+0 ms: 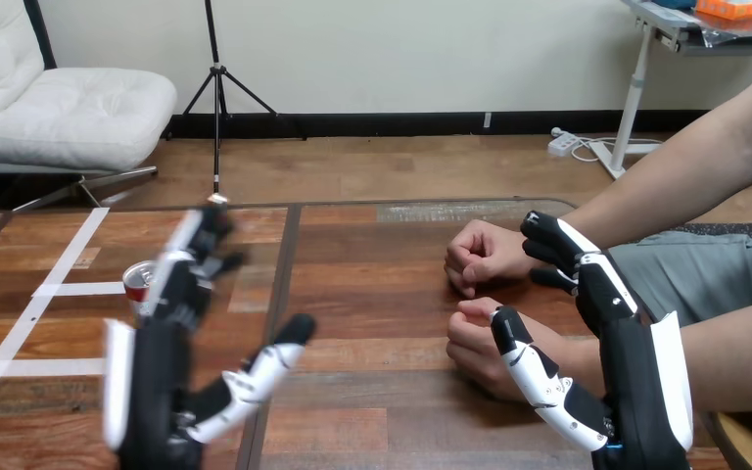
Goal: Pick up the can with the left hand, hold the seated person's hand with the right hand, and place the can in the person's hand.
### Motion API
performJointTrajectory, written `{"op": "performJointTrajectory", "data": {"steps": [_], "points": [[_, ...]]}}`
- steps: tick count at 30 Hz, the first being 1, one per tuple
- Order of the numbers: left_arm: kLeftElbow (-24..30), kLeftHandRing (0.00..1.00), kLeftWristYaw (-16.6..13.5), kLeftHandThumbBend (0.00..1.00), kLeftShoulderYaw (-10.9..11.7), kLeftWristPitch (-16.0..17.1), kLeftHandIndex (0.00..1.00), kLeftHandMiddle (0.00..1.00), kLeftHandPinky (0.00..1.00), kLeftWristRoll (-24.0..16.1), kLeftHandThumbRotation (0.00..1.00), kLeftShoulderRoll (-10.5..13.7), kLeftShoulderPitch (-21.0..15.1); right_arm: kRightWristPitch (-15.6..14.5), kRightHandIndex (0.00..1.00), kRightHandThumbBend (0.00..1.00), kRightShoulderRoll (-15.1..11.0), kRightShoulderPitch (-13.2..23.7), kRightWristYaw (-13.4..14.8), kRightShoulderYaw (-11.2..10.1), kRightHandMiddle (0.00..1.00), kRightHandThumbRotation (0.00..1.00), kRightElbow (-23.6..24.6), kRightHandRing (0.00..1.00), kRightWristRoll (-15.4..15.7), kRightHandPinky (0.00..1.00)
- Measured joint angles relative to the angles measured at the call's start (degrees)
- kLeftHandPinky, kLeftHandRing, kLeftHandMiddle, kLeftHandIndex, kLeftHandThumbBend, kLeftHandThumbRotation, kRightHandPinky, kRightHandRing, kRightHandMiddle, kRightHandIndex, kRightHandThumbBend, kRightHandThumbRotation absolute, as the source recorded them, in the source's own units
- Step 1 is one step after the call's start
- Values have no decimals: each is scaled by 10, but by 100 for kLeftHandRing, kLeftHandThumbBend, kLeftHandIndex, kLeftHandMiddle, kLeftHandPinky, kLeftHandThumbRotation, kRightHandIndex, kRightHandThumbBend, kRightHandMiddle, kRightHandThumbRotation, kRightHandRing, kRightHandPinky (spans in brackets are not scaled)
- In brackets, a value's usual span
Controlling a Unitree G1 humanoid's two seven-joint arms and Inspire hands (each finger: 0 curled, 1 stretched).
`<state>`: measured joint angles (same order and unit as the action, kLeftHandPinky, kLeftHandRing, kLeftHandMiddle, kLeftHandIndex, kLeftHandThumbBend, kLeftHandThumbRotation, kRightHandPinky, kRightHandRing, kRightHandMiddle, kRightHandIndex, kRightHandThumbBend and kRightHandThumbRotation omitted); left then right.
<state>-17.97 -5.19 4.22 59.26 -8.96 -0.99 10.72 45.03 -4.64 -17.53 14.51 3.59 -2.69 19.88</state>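
A red and silver can [138,283] stands upright on the wooden table [382,294] at the left, partly hidden behind my left hand's fingers [188,269]. My left hand [157,377] is open, fingers stretched forward beside the can and thumb spread to the right. The person's two closed hands rest on the table at the right, the far one [485,255] and the near one [472,343]. My right hand [627,333] is open. Its fingers [560,245] reach by the far hand's wrist, and its thumb [529,364] lies over the near hand's wrist without curling round it.
White tape strips [59,290] cross the table's left part. A dark seam [279,294] runs down the table between the can and the person's hands. The person's forearms [685,186] come in from the right edge.
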Motion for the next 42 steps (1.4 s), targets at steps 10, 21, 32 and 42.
{"op": "performJointTrajectory", "data": {"steps": [10, 21, 32, 42], "points": [[8, 91, -90, 67, 60, 2, 91, 94, 81, -78, 27, 1, -20, 0, 84, 48, 2, 0, -1, 1, 84, 44, 0, 82, 1, 76], [25, 91, -127, 69, 81, -31, 90, 93, 85, -97, 29, 5, -20, 0, 84, 48, 3, 0, -4, 1, 84, 44, 0, 83, 1, 77], [25, 92, -155, 70, 82, -54, 92, 94, 90, -119, 31, 9, -22, 0, 83, 48, 3, 0, -5, 1, 83, 43, 0, 82, 2, 77], [24, 95, -161, 73, 80, -89, 93, 96, 96, -129, 35, 27, -26, -1, 84, 48, 3, 0, -5, 1, 84, 43, 0, 82, 3, 76]]}}
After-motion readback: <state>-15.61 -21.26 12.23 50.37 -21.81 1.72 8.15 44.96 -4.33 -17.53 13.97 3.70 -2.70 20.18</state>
